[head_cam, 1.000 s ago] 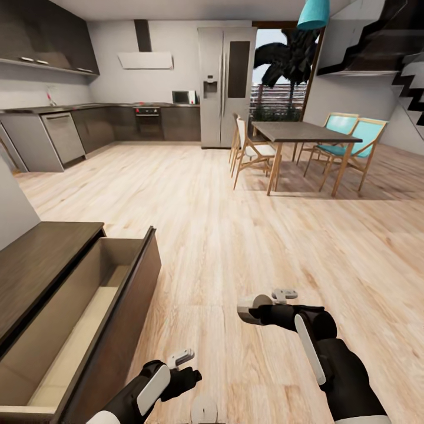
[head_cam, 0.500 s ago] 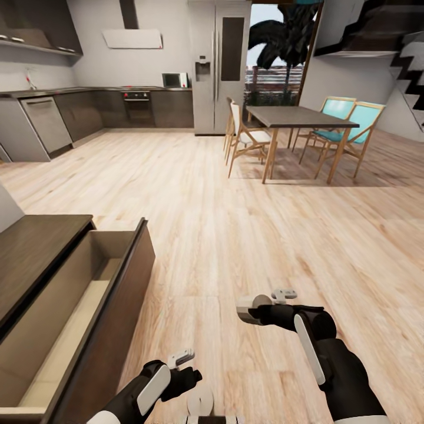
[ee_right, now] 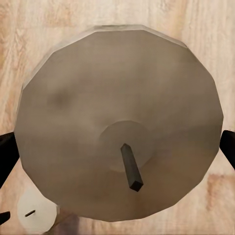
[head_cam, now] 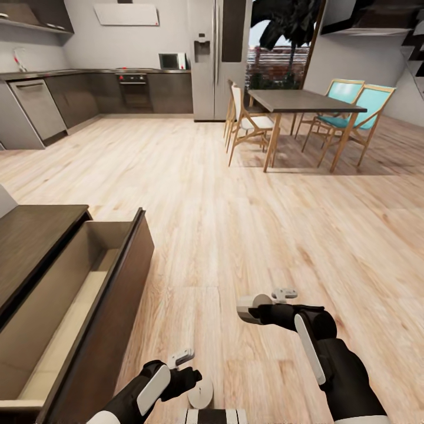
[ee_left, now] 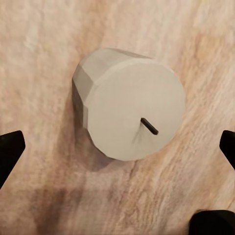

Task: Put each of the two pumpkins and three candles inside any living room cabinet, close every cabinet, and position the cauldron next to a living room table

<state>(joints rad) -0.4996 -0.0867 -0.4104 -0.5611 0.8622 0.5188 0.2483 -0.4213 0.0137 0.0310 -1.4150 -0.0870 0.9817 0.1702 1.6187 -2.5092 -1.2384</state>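
A short white candle point(head_cam: 201, 393) stands on the wood floor just below my left gripper point(head_cam: 187, 368). In the left wrist view that candle point(ee_left: 129, 103) lies between the spread dark fingertips point(ee_left: 10, 149), untouched, so the gripper is open. My right gripper point(head_cam: 266, 303) hovers above the floor, shut on another white candle point(head_cam: 253, 309). This held candle point(ee_right: 117, 117) looms large in the right wrist view, with the floor candle point(ee_right: 34, 213) small beyond it. The dark-brown cabinet point(head_cam: 35, 235) is at the left, its drawer point(head_cam: 76, 294) pulled out and showing a bare beige inside. Pumpkins and cauldron are out of view.
A dining table point(head_cam: 303, 100) with wooden and teal chairs point(head_cam: 347, 115) stands at the far right. A fridge point(head_cam: 218, 59) and dark kitchen counters point(head_cam: 88, 94) line the back wall. Open wood floor point(head_cam: 235, 206) lies between them and me.
The whole picture has shifted: the camera moved forward and tilted down, so the floor candle shows more fully. Both arms hold the same pose, and the right gripper keeps its candle.
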